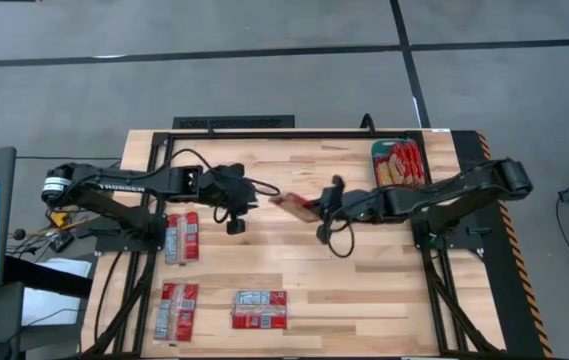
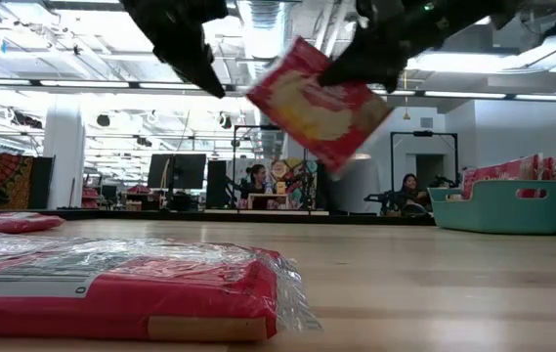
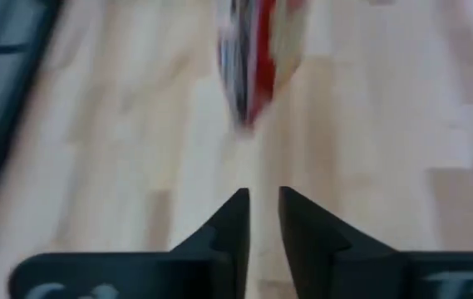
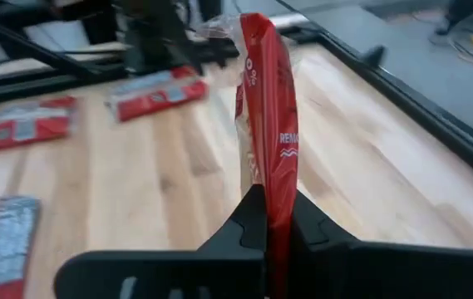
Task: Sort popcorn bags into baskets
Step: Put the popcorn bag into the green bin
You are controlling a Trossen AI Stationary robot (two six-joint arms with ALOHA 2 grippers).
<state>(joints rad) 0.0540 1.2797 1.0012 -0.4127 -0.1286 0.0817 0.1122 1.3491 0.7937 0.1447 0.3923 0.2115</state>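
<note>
A red popcorn bag [image 2: 317,103] hangs tilted in the air over the table's middle, with my right gripper [image 4: 273,208] shut on it from the right. My left gripper [image 3: 261,203] stands just left of the bag [image 1: 289,203], open by a narrow gap with nothing between its fingers; the bag [image 3: 253,58] shows a little ahead of them. The teal basket [image 1: 379,150] stands at the far right with several red bags on edge in it. Three more bags lie flat on the near left of the table [image 1: 182,237], [image 1: 178,308], [image 1: 259,309]. My right gripper pinches the bag's end nearest the table's right [image 4: 271,178] between its two fingers. The fingers come from the table's right, slanting slightly down. The bag reaches away from them toward the left arm, stands on edge between them, and is lifted clear of the table.
A dark metal frame [image 1: 234,132] runs round the tabletop. The basket [image 2: 497,205] rises at the right in the low view, and a wrapped bag [image 2: 121,284] lies close to that camera. People sit in the room beyond the table.
</note>
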